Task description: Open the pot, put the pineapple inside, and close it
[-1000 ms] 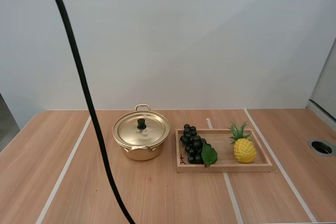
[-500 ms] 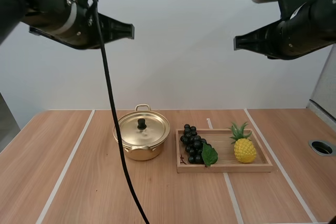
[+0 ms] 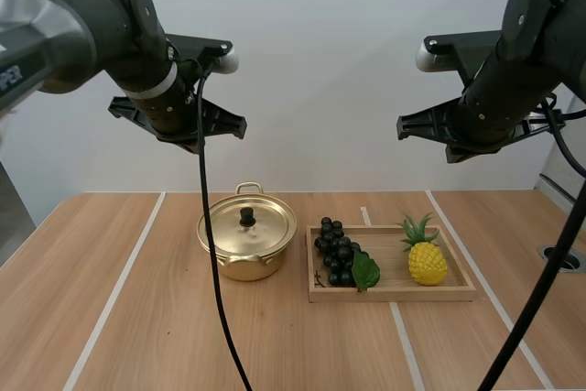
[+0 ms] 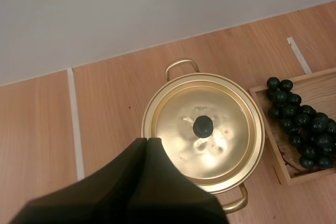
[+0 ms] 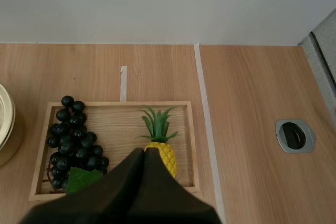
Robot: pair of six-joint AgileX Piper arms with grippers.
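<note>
Gold first: holds left gripper (image 4: 148, 141), clenched empty, over the knob (image 4: 203, 127) of the lidded pot (image 3: 245, 267) for lifting, and right gripper (image 5: 144, 150), likewise clenched, over the pineapple (image 5: 167, 158) lying in the wooden tray (image 5: 118, 103).

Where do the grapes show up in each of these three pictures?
High view: grapes at the wooden tray's left end, between pot and pineapple.
Left wrist view: grapes beside the pot, in the tray's end.
Right wrist view: grapes in the tray, beside the pineapple.
Shared landmark: the wooden tray.
</note>
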